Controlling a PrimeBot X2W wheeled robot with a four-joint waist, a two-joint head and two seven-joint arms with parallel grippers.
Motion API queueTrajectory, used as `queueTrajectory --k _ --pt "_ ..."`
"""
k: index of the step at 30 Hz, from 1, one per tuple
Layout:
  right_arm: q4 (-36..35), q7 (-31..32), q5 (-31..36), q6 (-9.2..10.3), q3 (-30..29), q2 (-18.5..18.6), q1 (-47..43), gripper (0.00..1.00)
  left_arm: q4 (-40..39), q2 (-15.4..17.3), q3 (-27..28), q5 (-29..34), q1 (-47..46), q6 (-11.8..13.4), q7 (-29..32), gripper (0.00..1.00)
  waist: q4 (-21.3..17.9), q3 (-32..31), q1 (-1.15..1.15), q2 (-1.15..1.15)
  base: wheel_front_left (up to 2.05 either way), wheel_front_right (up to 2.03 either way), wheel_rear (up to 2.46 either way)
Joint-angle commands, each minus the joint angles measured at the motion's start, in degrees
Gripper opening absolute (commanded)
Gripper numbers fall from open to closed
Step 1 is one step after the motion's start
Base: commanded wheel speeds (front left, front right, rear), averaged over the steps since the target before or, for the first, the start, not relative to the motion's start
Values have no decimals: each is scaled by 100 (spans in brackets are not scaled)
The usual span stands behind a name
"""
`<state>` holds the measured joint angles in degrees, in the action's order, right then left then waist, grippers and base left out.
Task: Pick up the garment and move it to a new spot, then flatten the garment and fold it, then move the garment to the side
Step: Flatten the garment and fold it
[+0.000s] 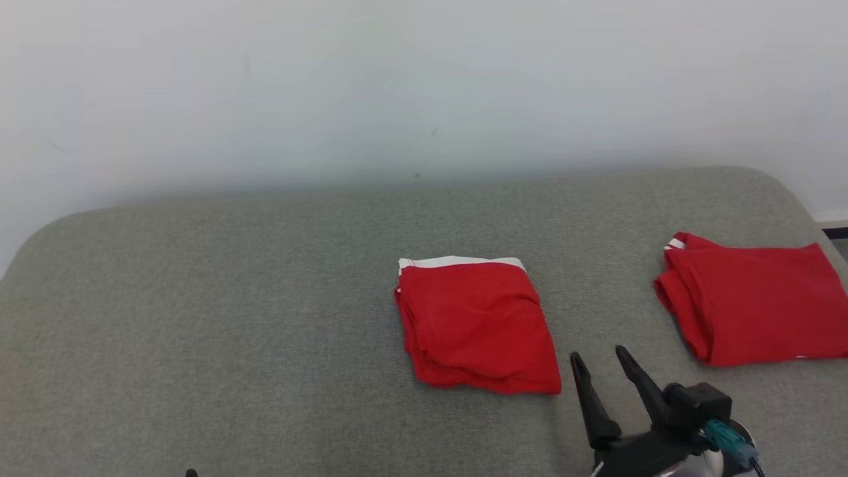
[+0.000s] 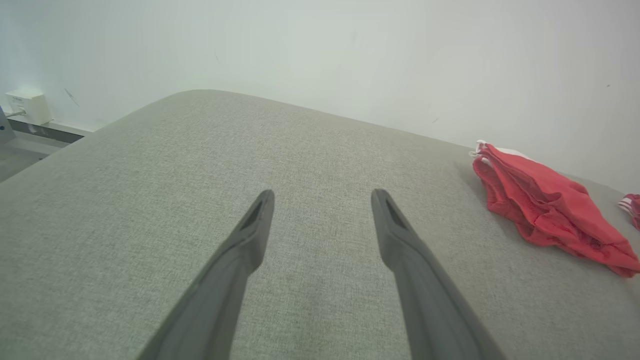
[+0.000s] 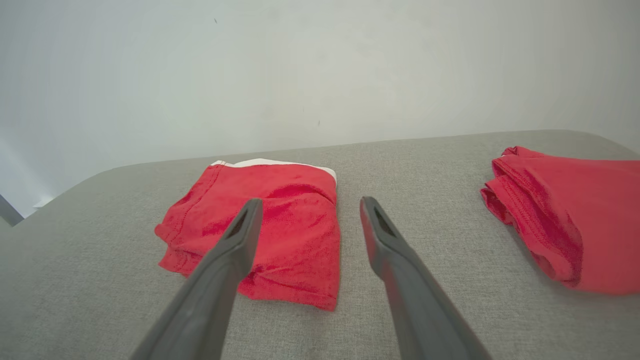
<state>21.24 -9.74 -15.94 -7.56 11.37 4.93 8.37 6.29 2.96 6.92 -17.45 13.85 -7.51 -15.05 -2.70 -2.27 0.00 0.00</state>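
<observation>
A red garment with a white waistband lies folded into a rough square near the middle of the grey cushioned surface. It also shows in the right wrist view and, far right, in the left wrist view. My right gripper stands open just right of the garment's near right corner, nothing between its fingers. My left gripper is open over bare grey fabric, well left of the garment.
A second folded red garment lies at the right edge of the surface, also seen in the right wrist view. A pale wall rises behind. A white box is fixed low on the wall, past the surface's left end.
</observation>
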Motion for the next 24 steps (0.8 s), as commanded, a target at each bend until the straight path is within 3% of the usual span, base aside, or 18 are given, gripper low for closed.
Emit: queueTrajectory --k 1,11,24 --pt "-34 -75 121 17 -63 52 -109 100 -26 -5 7 34 18 5 -15 100 -127 -65 0 0 0 0 0" --pt "162 -238 266 17 -190 127 -440 100 -18 -7 55 67 -69 5 -15 100 -456 -203 0 0 0 0 0" --pt "238 -256 263 17 -191 153 -589 100 78 -9 24 58 65 5 -15 100 -586 -258 0 0 0 0 0"
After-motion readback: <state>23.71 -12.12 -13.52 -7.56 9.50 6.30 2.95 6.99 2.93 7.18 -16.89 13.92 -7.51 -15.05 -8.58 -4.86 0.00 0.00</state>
